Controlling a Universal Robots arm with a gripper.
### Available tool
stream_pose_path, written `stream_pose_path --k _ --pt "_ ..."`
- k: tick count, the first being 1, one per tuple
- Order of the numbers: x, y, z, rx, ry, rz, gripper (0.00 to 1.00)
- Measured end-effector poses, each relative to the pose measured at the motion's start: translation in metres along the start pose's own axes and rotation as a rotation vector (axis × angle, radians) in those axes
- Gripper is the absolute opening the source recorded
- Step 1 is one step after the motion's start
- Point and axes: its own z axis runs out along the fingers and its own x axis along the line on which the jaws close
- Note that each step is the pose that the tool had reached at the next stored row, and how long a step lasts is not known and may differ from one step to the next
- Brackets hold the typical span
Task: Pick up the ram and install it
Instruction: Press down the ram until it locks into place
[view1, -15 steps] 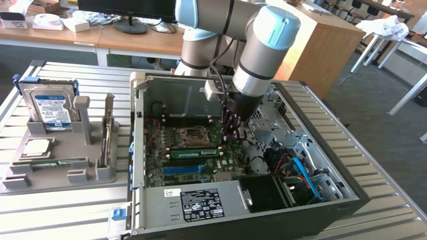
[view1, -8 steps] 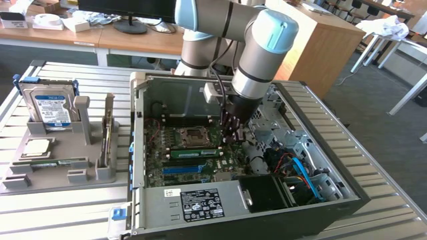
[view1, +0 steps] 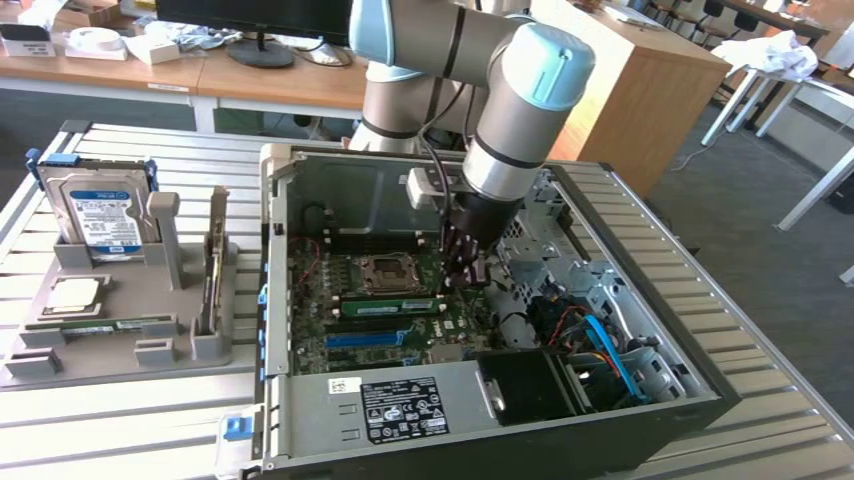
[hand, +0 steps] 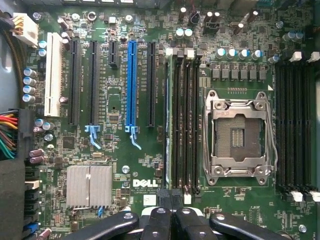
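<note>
The ram (view1: 387, 305) is a long green stick that sits on edge in a memory slot of the motherboard (view1: 350, 335), beside the empty processor socket (view1: 384, 271). The wrist view shows the ram (hand: 167, 120) edge-on in the slot nearest the blue card slot (hand: 131, 85). My gripper (view1: 461, 278) reaches down into the open computer case, just off the ram's end at the exterior view's right. In the wrist view the gripper (hand: 171, 196) is shut with nothing between its fingers, its tips at the end of the memory slots (hand: 186, 120).
A grey holder (view1: 120, 360) at the exterior view's left carries a hard drive (view1: 94, 215), a square silver chip (view1: 74, 293) and another green stick (view1: 100, 325). Case walls (view1: 274, 250), cables (view1: 601, 340) and a power supply (view1: 400, 405) surround the board.
</note>
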Motion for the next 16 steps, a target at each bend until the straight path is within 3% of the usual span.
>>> stream_pose_path --k 7,16 --pt "-0.0078 0.0 0.0015 0.0 0.0001 0.0 0.1" --pt "-0.0078 -0.0003 0.0061 -0.0001 0.0002 0.0 0.1"
